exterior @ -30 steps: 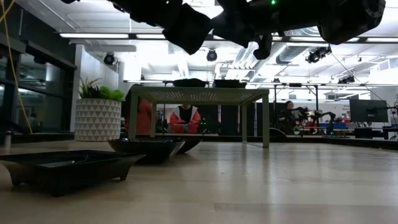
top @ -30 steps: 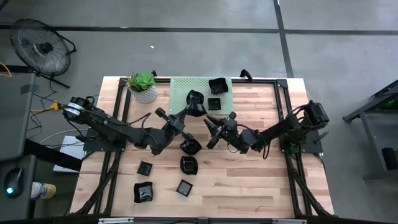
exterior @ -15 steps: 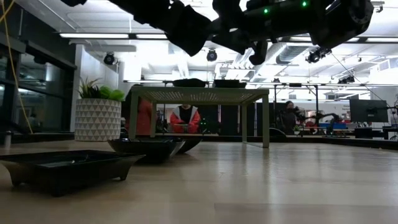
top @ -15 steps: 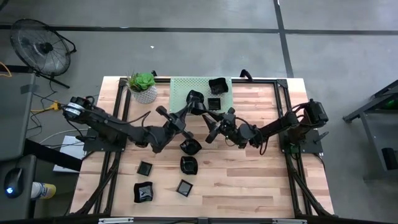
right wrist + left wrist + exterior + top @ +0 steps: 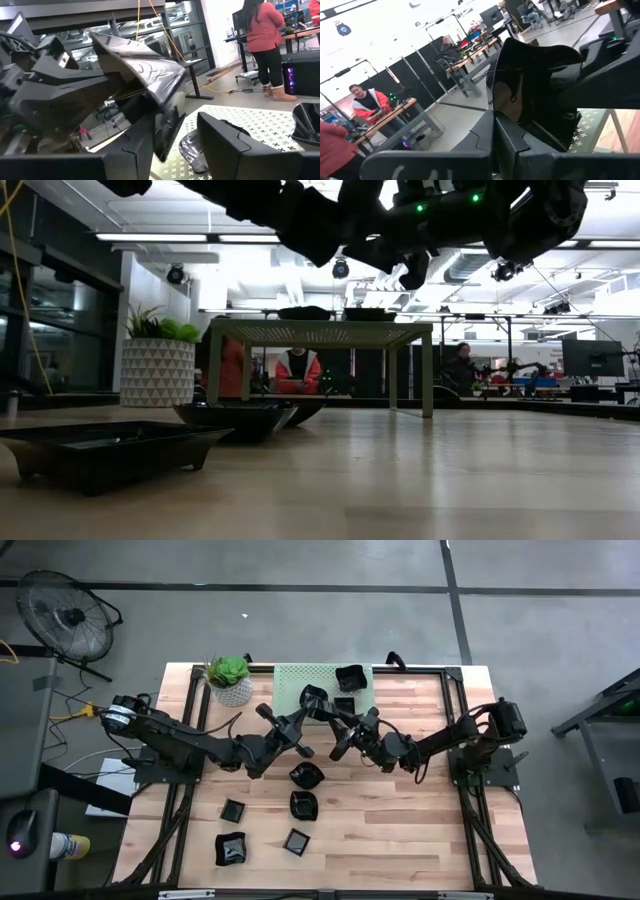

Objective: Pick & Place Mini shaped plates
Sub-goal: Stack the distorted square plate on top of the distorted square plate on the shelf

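My left gripper [image 5: 303, 718] is shut on one glossy black mini plate [image 5: 313, 698], [image 5: 535, 80], held in the air by the near edge of the green perforated stand [image 5: 300, 675]. My right gripper [image 5: 338, 732], [image 5: 182, 135] is open and faces it from the right. The plate's lower edge [image 5: 165, 142] hangs just inside one of its fingers [image 5: 142, 145]. Two more plates [image 5: 350, 677], [image 5: 343, 705] sit on the stand. Several others [image 5: 305, 775], [image 5: 303, 805], [image 5: 233, 810] rest flat on the wooden table. My left gripper pinches the plate by its rim [image 5: 512, 117] between its two fingers, which come level from the table's left. The plate stands on edge past the fingertips, lifted clear of stand and table. My right gripper: whether its finger touches the plate's lower edge, I cannot tell.
A green plant in a white pot [image 5: 230, 680] stands at the far left beside the stand. Two more plates [image 5: 230, 848], [image 5: 296, 841] lie near the front edge. The stand is raised on legs [image 5: 425, 375]. People are in the room behind the table.
My right gripper has moved toward the table's left and far side, up to the plate held by my left gripper. The plate stays lifted in that hold by the stand's near edge.
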You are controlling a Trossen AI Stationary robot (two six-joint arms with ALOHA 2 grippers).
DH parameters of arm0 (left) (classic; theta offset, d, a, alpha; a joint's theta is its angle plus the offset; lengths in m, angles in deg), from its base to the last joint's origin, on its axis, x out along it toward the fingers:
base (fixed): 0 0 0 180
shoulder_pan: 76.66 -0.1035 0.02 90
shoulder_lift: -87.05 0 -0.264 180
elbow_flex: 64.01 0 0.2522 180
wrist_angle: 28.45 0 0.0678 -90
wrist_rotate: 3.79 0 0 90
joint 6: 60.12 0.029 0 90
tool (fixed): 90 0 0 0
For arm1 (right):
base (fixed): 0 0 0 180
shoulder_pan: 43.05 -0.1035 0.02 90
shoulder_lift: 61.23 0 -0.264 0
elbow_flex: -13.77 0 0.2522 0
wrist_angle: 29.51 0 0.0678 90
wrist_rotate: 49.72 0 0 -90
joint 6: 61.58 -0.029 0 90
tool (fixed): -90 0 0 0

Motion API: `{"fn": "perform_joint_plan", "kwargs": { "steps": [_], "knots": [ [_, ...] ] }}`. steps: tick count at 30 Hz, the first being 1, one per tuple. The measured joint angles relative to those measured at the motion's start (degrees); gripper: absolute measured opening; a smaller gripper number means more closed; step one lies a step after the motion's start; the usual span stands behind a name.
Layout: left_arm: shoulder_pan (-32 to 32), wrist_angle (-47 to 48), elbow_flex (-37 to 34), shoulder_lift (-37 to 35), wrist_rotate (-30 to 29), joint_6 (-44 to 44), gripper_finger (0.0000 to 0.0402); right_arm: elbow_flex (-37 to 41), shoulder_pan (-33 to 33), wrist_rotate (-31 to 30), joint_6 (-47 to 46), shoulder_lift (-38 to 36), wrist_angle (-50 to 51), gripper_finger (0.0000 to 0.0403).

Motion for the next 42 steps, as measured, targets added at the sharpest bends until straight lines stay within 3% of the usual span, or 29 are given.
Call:
{"fn": "perform_joint_plan", "kwargs": {
  "steps": [9, 26, 34, 42],
  "knots": [
    [0.03, -0.45, 0.0, 0.0, 0.08, -0.04, 0.0, 0.02, -0.5, 0.4, -0.08, -0.02, -0.82, 0.0133],
    [-1.77, -1.32, 0.0, -0.02, 2.85, -0.27, 0.0, 0.02, -1.06, -0.24, 0.43, -0.02, -0.85, 0.0044],
    [-1.79, -1.15, 0.0, -0.02, 3.03, -0.5, 0.0, 0.04, -1.04, -0.45, 0.44, -0.02, -1.14, 0.0024],
    [-1.79, 1.91, 0.0, -0.2, 8.74, -1.61, 0.0022, 0.15, -1.04, -0.9, 0.42, -0.02, -1.17, 0.0003]
  ]
}}
